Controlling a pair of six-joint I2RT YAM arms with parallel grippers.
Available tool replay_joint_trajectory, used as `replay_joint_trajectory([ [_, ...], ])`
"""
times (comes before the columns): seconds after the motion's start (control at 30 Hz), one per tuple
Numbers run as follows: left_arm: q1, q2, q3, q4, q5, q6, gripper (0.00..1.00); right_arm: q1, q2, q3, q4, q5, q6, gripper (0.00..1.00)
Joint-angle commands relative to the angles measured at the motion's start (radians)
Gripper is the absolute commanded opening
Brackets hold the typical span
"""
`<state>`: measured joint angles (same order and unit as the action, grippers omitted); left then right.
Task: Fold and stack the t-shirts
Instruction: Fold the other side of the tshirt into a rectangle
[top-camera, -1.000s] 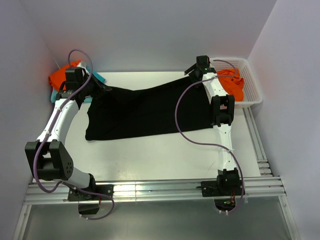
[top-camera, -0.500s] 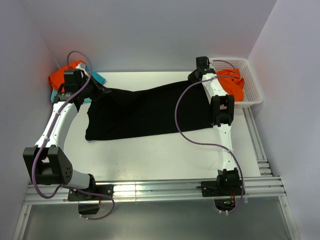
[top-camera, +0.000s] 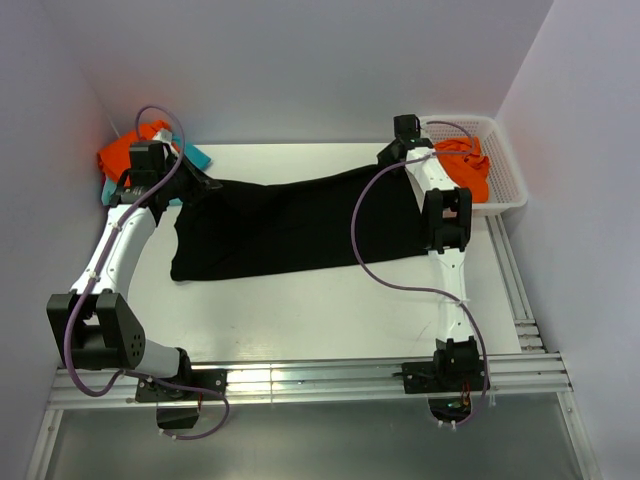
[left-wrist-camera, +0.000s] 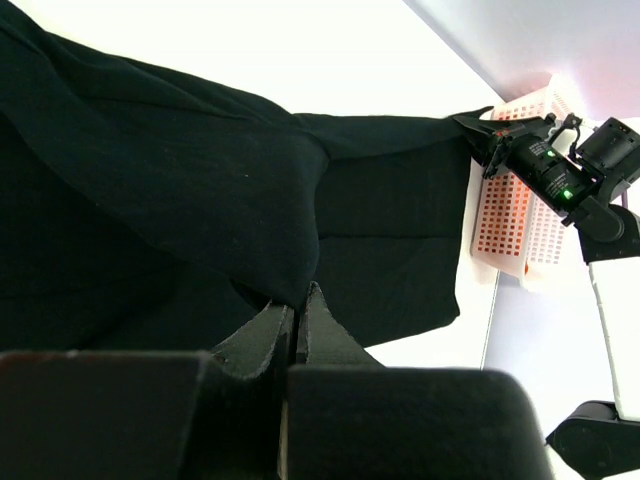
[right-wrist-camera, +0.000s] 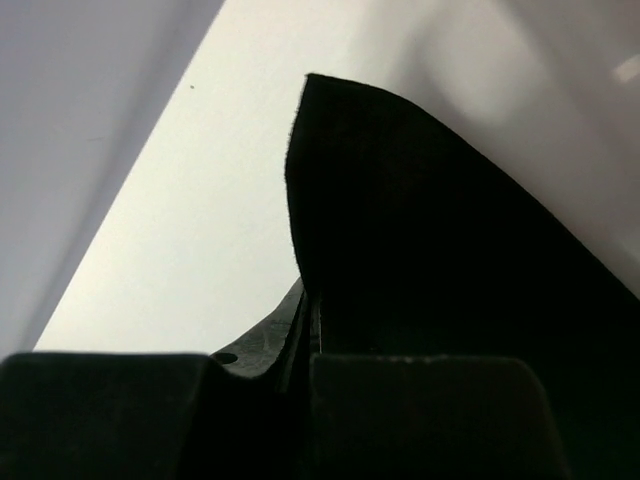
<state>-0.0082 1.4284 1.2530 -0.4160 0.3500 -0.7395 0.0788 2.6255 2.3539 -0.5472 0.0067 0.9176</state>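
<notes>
**Both ends of the black t-shirt pinched, cloth spread across the desk**

From the overhead view I see the black t-shirt lying wide over the far half of the desk. It runs from the left arm's reach to the right arm's. Its near edge lies flat on the white surface, and its far edge is lifted at the left end.

The left gripper has its fingers pressed together on a raised fold of the black cloth at the shirt's far-left corner. My left wrist camera shows the fabric bunched right at the fingertips and draping away from them.

The right gripper is likewise closed tight on the shirt's far-right corner. On the right wrist camera the black edge rises straight out of the closed fingers, with bare desk beside it.

Just beside the right gripper, at the far-right corner, the white lattice basket holds an orange t-shirt. In the far-left corner, behind the left gripper, a second orange t-shirt sits in a heap against the wall. A teal t-shirt peeks out next to it.
</notes>
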Motion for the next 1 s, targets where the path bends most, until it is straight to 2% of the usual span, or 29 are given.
replay_joint_trajectory([
  [0.0, 0.001, -0.028, 0.026, 0.025, -0.017, 0.026, 0.00, -0.027, -0.062, -0.031, -0.076, -0.002, 0.000, 0.00],
  [0.37, 0.001, -0.045, 0.052, 0.013, -0.031, -0.001, 0.00, -0.031, -0.205, -0.100, -0.115, -0.028, -0.060, 0.00],
  [0.77, 0.005, -0.101, 0.006, 0.000, -0.065, -0.017, 0.00, -0.030, -0.442, -0.318, -0.138, -0.025, -0.123, 0.00],
  [0.97, 0.005, -0.141, -0.021, -0.009, -0.072, -0.027, 0.00, -0.030, -0.576, -0.493, -0.140, -0.014, -0.157, 0.00],
])
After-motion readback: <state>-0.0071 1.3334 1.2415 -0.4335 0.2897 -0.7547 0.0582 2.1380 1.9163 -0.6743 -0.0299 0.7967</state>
